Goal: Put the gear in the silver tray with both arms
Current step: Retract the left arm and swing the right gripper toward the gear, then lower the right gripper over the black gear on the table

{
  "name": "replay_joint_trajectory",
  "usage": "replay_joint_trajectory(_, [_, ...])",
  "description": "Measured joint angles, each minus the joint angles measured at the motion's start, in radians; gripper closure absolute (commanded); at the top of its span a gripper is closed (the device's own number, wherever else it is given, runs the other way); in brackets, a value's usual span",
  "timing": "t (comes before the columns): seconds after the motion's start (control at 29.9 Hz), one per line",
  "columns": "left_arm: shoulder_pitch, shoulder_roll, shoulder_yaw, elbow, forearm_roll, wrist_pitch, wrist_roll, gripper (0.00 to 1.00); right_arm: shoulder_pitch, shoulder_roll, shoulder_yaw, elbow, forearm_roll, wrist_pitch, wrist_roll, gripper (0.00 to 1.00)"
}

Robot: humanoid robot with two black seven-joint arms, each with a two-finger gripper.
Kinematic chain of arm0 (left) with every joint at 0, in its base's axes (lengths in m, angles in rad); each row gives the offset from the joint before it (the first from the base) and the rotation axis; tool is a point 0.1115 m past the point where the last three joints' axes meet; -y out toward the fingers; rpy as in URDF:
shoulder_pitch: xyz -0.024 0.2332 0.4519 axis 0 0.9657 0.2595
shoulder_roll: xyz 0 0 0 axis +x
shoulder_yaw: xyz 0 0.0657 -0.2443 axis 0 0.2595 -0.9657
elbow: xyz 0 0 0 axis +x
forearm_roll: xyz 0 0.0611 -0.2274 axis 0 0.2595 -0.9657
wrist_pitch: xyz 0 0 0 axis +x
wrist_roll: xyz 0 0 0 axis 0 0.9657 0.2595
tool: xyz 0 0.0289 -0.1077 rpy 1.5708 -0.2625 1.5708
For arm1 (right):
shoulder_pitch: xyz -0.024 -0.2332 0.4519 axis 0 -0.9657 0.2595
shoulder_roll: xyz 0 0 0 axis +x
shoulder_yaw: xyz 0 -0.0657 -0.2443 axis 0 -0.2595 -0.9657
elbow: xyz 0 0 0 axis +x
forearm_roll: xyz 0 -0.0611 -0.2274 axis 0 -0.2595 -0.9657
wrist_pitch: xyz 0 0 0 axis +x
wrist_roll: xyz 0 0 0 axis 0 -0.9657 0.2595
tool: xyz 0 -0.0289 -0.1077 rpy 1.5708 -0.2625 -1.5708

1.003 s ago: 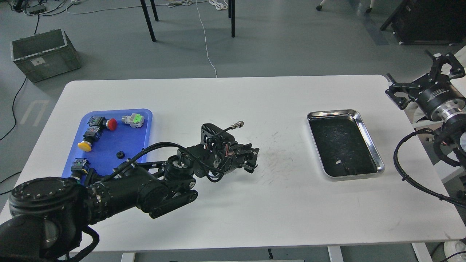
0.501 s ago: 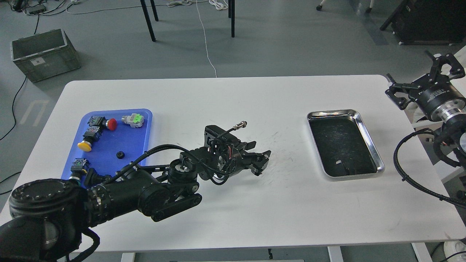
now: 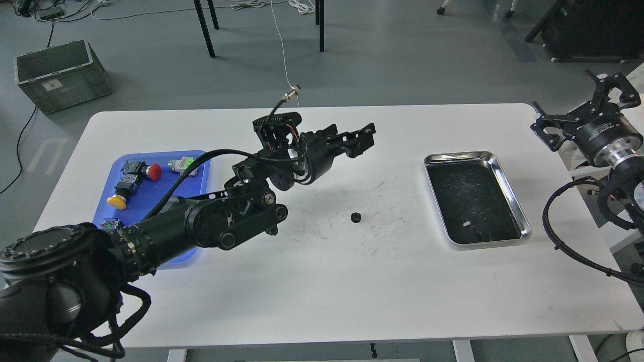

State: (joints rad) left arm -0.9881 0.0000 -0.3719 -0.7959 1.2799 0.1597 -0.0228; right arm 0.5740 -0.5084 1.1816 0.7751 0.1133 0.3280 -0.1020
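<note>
A small black gear (image 3: 355,217) lies alone on the white table, left of the silver tray (image 3: 507,187). The tray's dark scuffed floor holds only a tiny speck. My left gripper (image 3: 365,140) hangs in the air well above and behind the gear, open, with nothing between its fingers. Off the table's right edge my right gripper (image 3: 566,95) is held high and spread wide open, behind and to the right of the tray.
A blue tray (image 3: 151,201) at the left holds a red button (image 3: 155,171), a yellow button (image 3: 116,202) and a grey-green part (image 3: 182,164); my left arm covers its near half. A green crate (image 3: 60,75) and chair legs stand on the floor beyond.
My left gripper has risen and swung back from the table surface. The gear now lies free on the table where the gripper was. The right arm has barely moved.
</note>
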Motion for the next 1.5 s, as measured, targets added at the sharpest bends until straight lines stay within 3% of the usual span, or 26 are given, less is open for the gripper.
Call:
replay_joint_trajectory(0.2, [-0.023,0.116,-0.13,-0.005,-0.395,0.004,-0.021,0.03,0.146,0.006,-0.196,-0.003,-0.008,-0.029,0.0,0.01])
replay_joint_trajectory(0.33, [-0.023,0.22,-0.214,-0.006,-0.645,-0.006,-0.063,0.03,0.247,0.014,-0.342,-0.004,-0.027,-0.03,0.0,0.01])
replay_joint_trajectory(0.57, [0.018,0.356,-0.289,0.006,-1.031,-0.116,-0.129,0.03,0.391,0.018,-0.606,0.009,-0.137,-0.024,-0.003,0.01])
replay_joint_trajectory(0.77, [0.094,0.426,-0.316,0.036,-1.202,-0.222,-0.146,0.02,0.578,0.056,-0.951,0.009,-0.171,-0.02,-0.004,0.01])
replay_joint_trajectory(1.04, [0.163,0.477,-0.361,0.04,-1.237,-0.233,-0.148,0.02,0.796,0.257,-1.389,0.025,-0.259,-0.011,-0.023,0.01])
replay_joint_trajectory(1.14, [0.167,0.478,-0.362,0.042,-1.237,-0.23,-0.148,0.02,0.83,0.328,-1.483,0.044,-0.352,0.0,-0.053,0.01])
replay_joint_trajectory(1.5, [0.167,0.512,-0.365,0.043,-1.233,-0.23,-0.151,0.02,0.872,0.495,-1.576,0.033,-0.518,0.157,-0.269,0.01])
